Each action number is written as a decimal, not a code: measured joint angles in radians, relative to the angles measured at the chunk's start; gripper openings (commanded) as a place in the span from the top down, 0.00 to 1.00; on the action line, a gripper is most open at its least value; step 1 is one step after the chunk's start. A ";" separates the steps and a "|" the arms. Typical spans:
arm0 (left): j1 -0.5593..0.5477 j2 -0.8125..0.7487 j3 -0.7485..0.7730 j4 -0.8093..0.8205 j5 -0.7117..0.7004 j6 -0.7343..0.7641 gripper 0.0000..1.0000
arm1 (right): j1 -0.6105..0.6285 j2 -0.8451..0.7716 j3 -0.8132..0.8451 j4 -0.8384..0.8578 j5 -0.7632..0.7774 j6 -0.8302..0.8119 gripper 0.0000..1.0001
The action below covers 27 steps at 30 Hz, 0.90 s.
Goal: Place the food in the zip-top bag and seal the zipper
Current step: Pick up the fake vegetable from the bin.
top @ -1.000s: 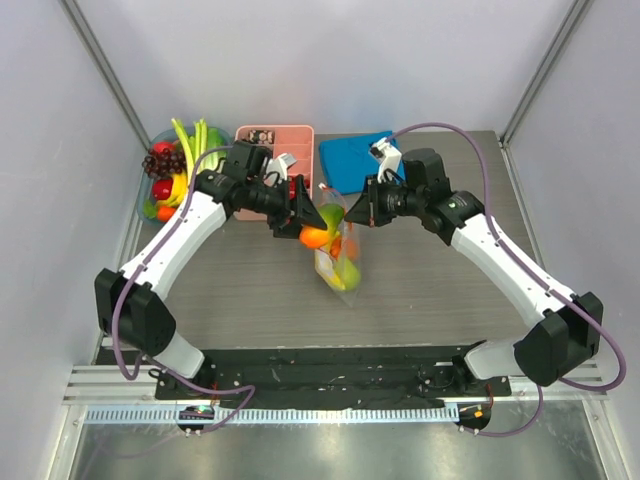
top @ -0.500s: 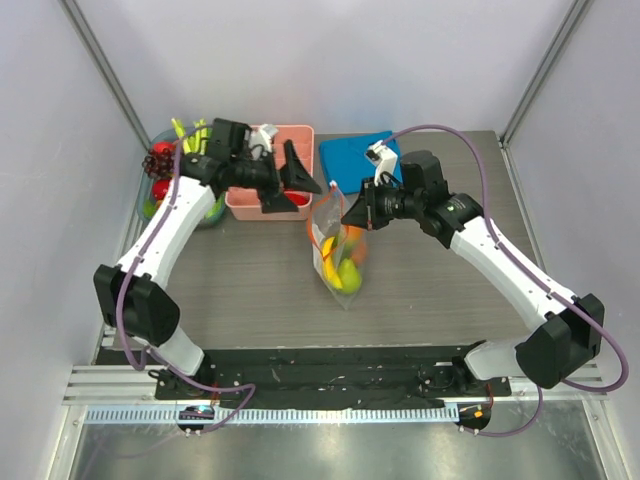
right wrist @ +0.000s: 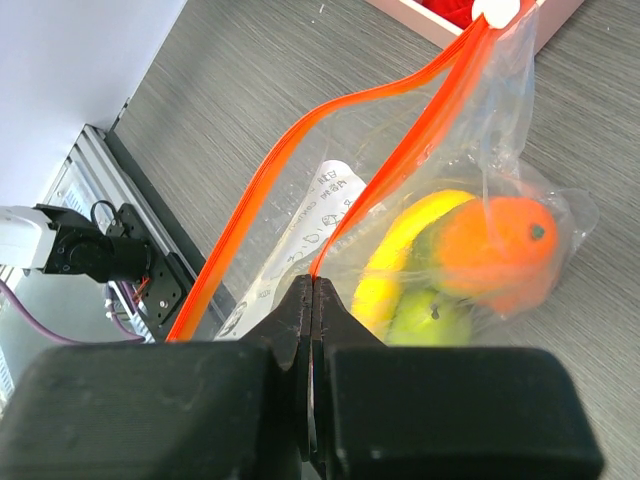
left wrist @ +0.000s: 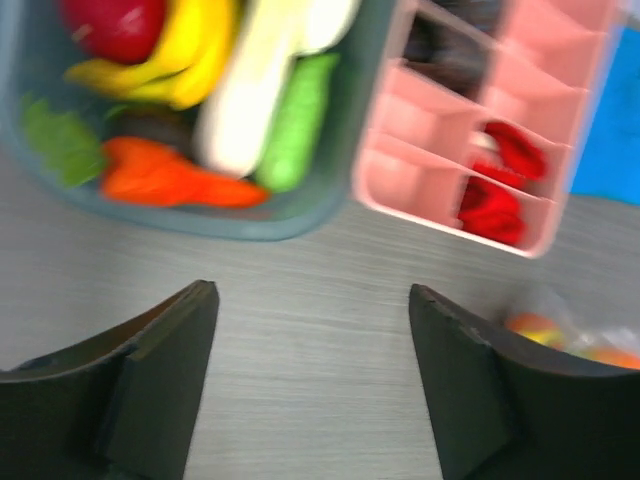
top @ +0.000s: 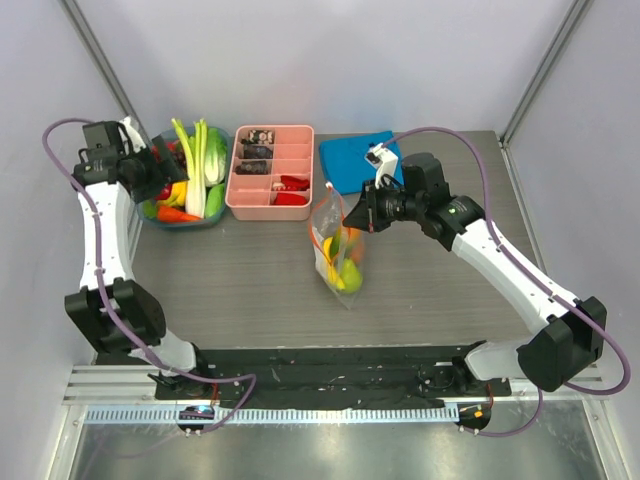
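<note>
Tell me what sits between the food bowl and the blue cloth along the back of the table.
The pink compartment tray sits between the food bowl and the blue cloth. The top external view shows it plainly.

Crinkly glossy clear plastic zip-top bag (right wrist: 520, 110); smooth plastic food (left wrist: 165, 180); matt wood-grain table (left wrist: 300, 330); matt plastic tray (left wrist: 420, 170).

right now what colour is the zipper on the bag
Orange-red zipper with a white slider; it shows best in the right wrist view.
</note>
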 measured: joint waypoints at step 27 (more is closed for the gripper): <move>0.071 0.354 -0.015 0.114 -0.350 -0.133 0.39 | 0.000 0.026 0.005 -0.007 0.009 -0.044 0.99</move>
